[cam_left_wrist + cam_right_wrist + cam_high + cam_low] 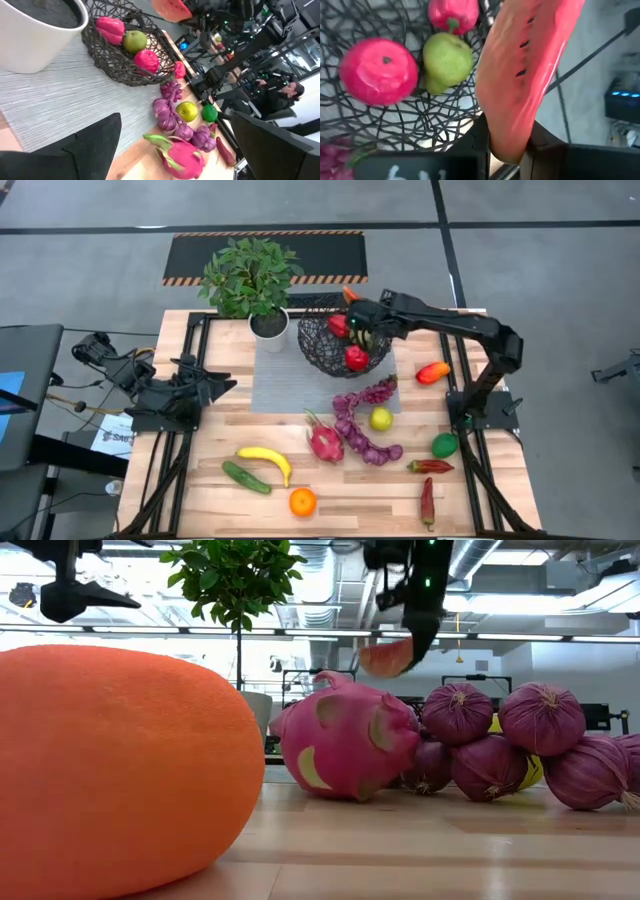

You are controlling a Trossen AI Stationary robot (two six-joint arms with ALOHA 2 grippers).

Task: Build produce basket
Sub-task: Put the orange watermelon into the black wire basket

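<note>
The black wire basket (340,348) stands on a grey mat (285,385) at the table's far middle. It holds a red pepper (454,14), a green pear (446,61) and a red apple (377,71). My right gripper (357,318) hovers over the basket's far rim, shut on a pink-red watermelon slice (530,65), which also shows in the low view (385,658). My left gripper (225,387) waits open and empty at the table's left side. My right gripper pinches one end of the watermelon slice (506,145) between its two fingers (479,142), one on each flat face. The slice sticks out past the fingertips and is lifted clear above the basket. In the low view it hangs below the gripper.
A potted plant (252,280) in a white pot (269,326) stands left of the basket. Loose on the table: banana (265,462), cucumber (246,477), orange (303,501), dragonfruit (325,440), purple string (360,420), limes (444,445), peppers (432,372).
</note>
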